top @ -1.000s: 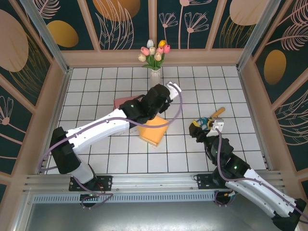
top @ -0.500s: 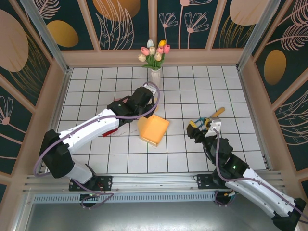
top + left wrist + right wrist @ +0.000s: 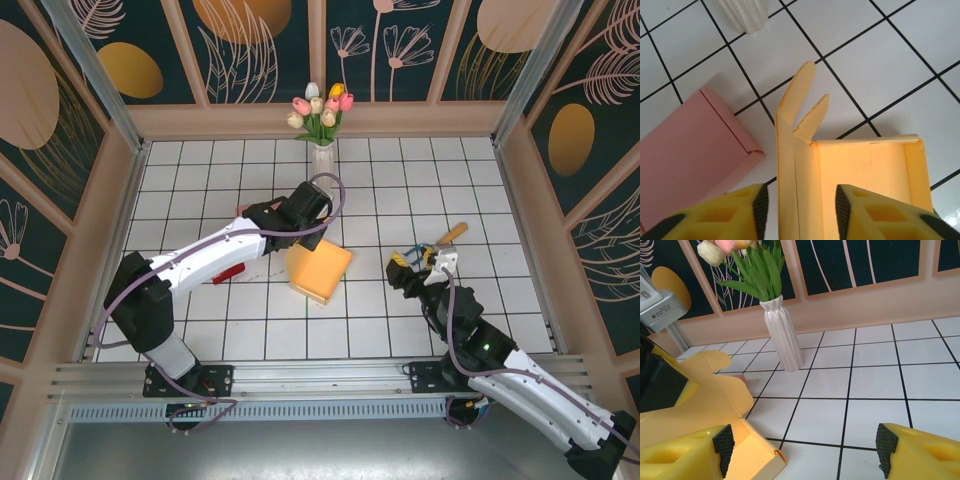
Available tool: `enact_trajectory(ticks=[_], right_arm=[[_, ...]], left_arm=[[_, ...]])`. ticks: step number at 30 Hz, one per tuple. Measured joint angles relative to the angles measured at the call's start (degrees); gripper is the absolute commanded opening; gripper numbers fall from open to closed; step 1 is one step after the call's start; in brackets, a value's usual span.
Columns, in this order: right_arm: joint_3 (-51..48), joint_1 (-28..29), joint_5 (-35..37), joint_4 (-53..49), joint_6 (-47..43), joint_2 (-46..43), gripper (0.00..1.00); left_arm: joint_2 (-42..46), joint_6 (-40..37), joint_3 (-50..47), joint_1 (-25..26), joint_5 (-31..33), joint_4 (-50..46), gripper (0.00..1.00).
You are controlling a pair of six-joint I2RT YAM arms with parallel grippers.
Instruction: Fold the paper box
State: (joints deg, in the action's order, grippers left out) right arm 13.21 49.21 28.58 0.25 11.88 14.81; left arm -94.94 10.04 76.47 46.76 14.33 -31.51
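The yellow paper box (image 3: 318,270) lies open on the white tiles at the middle of the table. In the left wrist view its left side wall (image 3: 795,180) stands upright between my left gripper's (image 3: 800,210) jaws, with a gap on either side, and two rounded flaps (image 3: 807,107) stick up at the far corner. The left gripper (image 3: 306,230) is open and hangs over the box's back left edge. My right gripper (image 3: 805,447) (image 3: 418,262) is open and empty, high over the tiles to the right of the box (image 3: 705,405).
A flat pink box (image 3: 690,160) lies just left of the yellow one. A white ribbed vase (image 3: 322,160) (image 3: 784,335) of tulips stands behind them near the back wall. Wooden walls close in the tiled floor on three sides.
The left wrist came down and a little toward the front left, and its jaws have narrowed around the side wall. The right arm has hardly moved.
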Motion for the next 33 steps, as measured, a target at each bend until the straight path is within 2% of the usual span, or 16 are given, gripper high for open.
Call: enact_trajectory(ticks=[3,8,10,16,21,25,28,30,33], right_arm=[[0.0,-0.04,-0.02,0.0,0.0,0.0,0.77],[-0.02,-0.04,-0.15,0.0,0.0,0.0,0.78],[-0.02,-0.04,-0.33,0.09,-0.04,0.0,0.79],[-0.26,-0.13,-3.13,3.91,-2.6,2.54,0.8],[-0.24,-0.39,-8.17,11.06,-10.84,8.68,0.86],[1.07,-2.05,-11.89,18.1,-18.53,16.68,0.87],[6.4,-5.6,-15.96,20.44,-25.11,24.9,0.87],[10.71,-8.7,-20.2,20.44,-29.79,29.4,0.85],[13.66,-13.99,-29.7,20.11,-36.02,31.36,0.84]], left_arm=[[-0.76,-0.07,0.24,0.0,-0.28,-0.94,0.28],[-1.25,-0.74,0.52,0.0,-0.87,-2.64,0.06],[-1.46,-1.4,1.22,0.0,-0.87,-3.48,0.0],[-1.73,-4.98,3.39,0.0,-1.11,-5.22,0.0],[-1.14,-12.13,4.63,0.0,-3.06,-6.49,0.0],[2.8,-21.92,3.13,0.0,-5.53,-6.16,0.0],[9.46,-32.04,-2.32,0.0,-7.67,-4.33,0.0],[14.38,-38.27,-6.97,0.0,-8.46,-2.54,0.0],[21.03,-45.88,-13.29,0.0,-10.4,0.26,0.0]])
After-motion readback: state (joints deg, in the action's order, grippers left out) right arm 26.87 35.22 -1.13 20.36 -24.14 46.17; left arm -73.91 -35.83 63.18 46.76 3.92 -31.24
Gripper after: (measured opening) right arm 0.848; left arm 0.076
